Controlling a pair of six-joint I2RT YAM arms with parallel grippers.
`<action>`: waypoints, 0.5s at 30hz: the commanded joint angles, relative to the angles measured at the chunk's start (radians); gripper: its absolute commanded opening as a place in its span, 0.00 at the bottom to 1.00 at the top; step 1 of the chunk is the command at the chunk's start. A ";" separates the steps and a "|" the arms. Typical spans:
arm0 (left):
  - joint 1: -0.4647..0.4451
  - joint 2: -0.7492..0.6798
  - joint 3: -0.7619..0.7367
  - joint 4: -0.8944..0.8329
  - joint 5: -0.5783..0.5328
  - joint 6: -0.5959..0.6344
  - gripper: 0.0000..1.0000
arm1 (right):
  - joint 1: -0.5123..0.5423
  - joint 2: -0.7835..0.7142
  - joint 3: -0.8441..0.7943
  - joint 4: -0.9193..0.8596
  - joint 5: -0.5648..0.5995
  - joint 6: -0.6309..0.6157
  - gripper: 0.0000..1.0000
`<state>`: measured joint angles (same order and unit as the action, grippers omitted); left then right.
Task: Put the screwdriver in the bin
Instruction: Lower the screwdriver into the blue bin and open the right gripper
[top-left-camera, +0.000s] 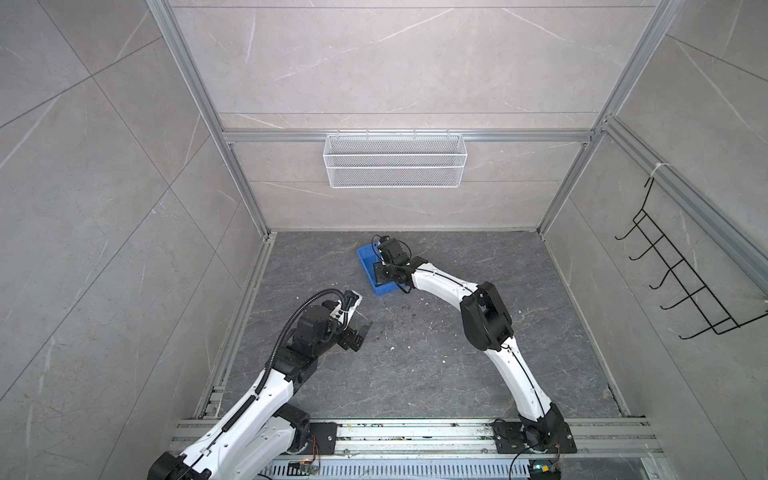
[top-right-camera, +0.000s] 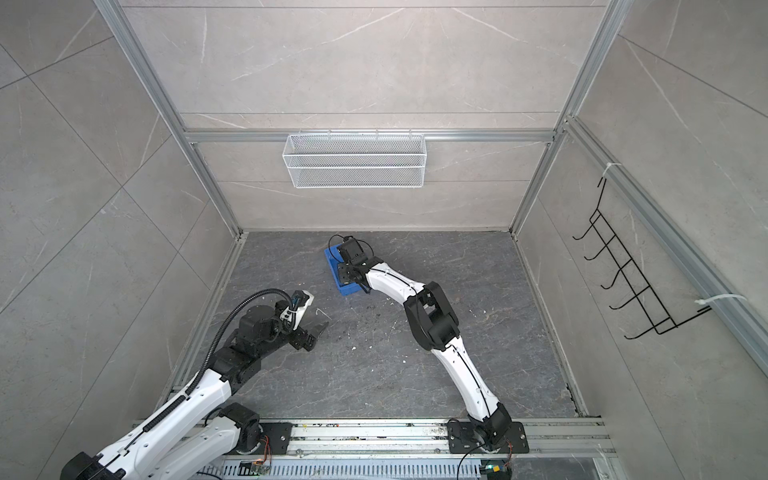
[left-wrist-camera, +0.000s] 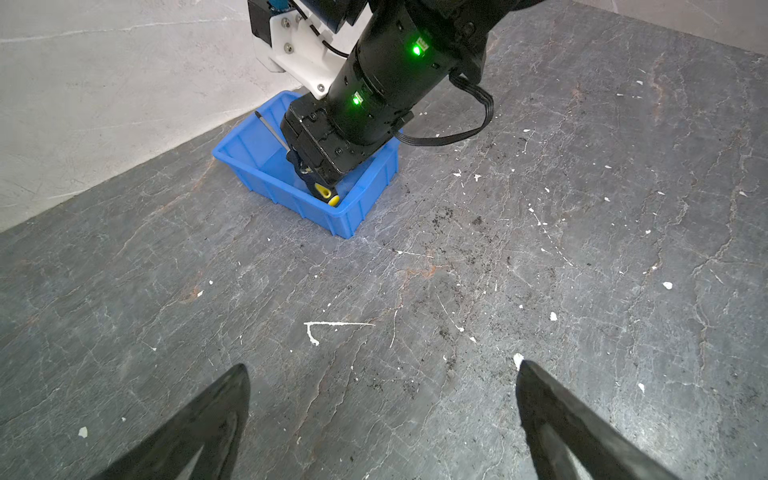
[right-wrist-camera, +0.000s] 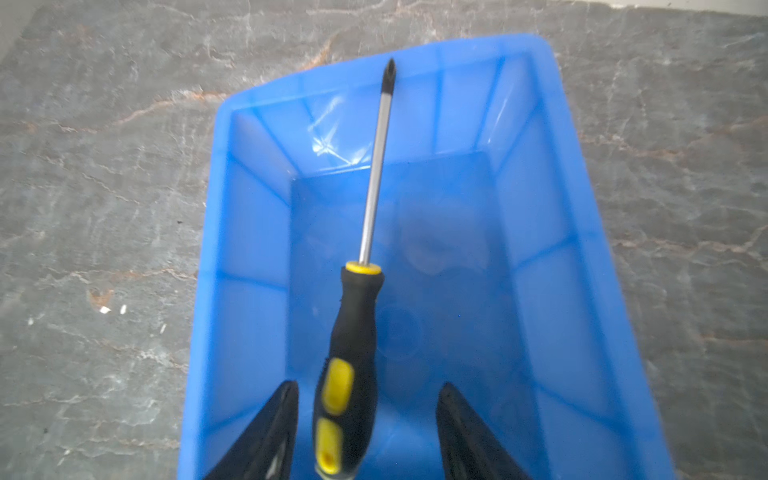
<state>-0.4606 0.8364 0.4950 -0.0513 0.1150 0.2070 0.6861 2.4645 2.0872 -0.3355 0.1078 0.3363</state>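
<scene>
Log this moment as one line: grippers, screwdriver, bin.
right gripper: open, jaws either side of handle | screwdriver: inside blue bin, shaft tilted, tip near rim | left gripper: open, empty

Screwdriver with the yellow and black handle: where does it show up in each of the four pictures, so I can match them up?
Top view: hidden; the right arm covers it above the blue bin.
Top view: hidden likewise under the arm.
Left wrist: screwdriver inside the bin, half behind the arm.
Right wrist: screwdriver over the bin floor, between the right gripper's parted fingers.
Shared landmark: the blue bin.
</scene>
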 joint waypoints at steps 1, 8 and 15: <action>-0.004 -0.019 -0.002 0.031 0.020 0.021 1.00 | 0.007 -0.107 -0.035 0.053 0.009 -0.008 0.62; -0.004 -0.008 0.037 0.025 -0.019 -0.044 1.00 | 0.007 -0.288 -0.235 0.182 0.035 -0.020 0.75; -0.005 0.009 0.052 0.076 -0.167 -0.146 1.00 | 0.003 -0.536 -0.550 0.380 0.097 -0.066 0.90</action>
<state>-0.4606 0.8452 0.5159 -0.0406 0.0345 0.1249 0.6861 2.0186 1.6230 -0.0666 0.1551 0.3065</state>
